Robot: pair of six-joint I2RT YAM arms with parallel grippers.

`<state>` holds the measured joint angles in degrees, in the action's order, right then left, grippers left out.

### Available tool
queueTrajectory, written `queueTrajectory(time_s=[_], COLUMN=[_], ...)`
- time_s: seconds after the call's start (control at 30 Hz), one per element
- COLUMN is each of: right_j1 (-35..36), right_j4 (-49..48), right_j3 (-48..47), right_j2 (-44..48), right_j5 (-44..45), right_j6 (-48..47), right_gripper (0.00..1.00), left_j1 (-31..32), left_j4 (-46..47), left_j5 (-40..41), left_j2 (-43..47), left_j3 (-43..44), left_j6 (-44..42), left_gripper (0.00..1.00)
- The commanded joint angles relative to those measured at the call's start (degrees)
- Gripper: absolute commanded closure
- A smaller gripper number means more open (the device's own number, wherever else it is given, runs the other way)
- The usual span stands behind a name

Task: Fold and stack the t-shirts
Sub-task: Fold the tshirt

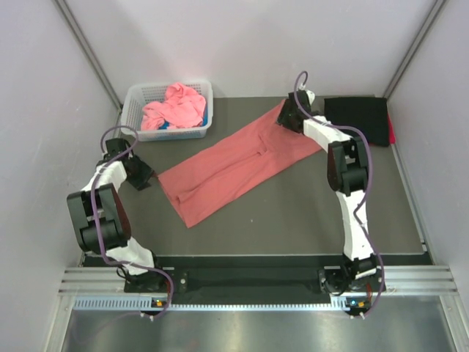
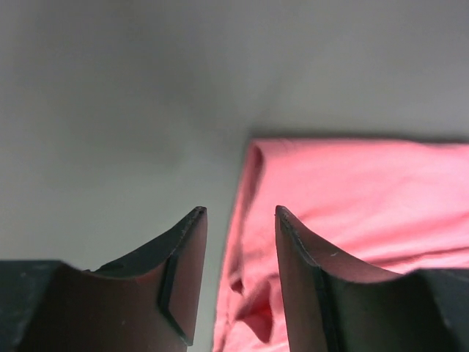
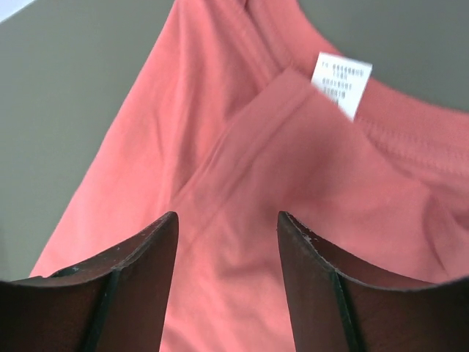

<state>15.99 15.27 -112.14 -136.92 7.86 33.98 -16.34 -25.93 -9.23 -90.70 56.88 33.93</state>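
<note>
Our left jaws and right jaws stand parted and empty at either end of the soft, limp salmon-red t-shirt (image 1: 238, 165) lying from 8 to 1 o'clock on the table (image 1: 308, 213), so we'd pinch its end corners.

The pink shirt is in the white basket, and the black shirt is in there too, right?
Not quite. The pink shirt is in the white basket, but the black shirt lies outside it, on the table at the far right. The top view shows it.
</note>
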Motion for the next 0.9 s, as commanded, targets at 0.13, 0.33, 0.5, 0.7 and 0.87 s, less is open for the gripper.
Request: queueTrajectory(time_s=[0.13, 0.33, 0.5, 0.7, 0.87], right_j1=[0.01, 1.76, 9.66, 25.31, 26.38], right_j4=[-4.37, -3.75, -5.51, -6.30, -7.62], right_j3=[9.38, 22.12, 33.46, 40.15, 49.09], right_j2=[18.79, 27.40, 34.52, 36.90, 40.84], right_j5=[-4.86, -10.40, -11.11, -2.23, 2.59], right_j6=[0.73, 3.11, -1.53, -6.65, 1.07], right_gripper=[0.41, 0.41, 0.43, 0.48, 0.48], left_j1=[-1.24, -1.15, -1.06, -0.98, -0.98], left_j4=[2.47, 5.19, 2.38, -0.69, -4.03], left_j5=[-5.62, -8.52, -7.90, -4.65, -0.71], left_j2=[-11.43, -13.37, -15.56, -14.86, -12.40], left_j3=[6.31, 6.49, 7.36, 7.28, 7.10], left_j6=[-3.78, -4.05, -4.58, -5.01, -5.63], left_gripper=[0.52, 0.52, 0.63, 1.00, 1.00])
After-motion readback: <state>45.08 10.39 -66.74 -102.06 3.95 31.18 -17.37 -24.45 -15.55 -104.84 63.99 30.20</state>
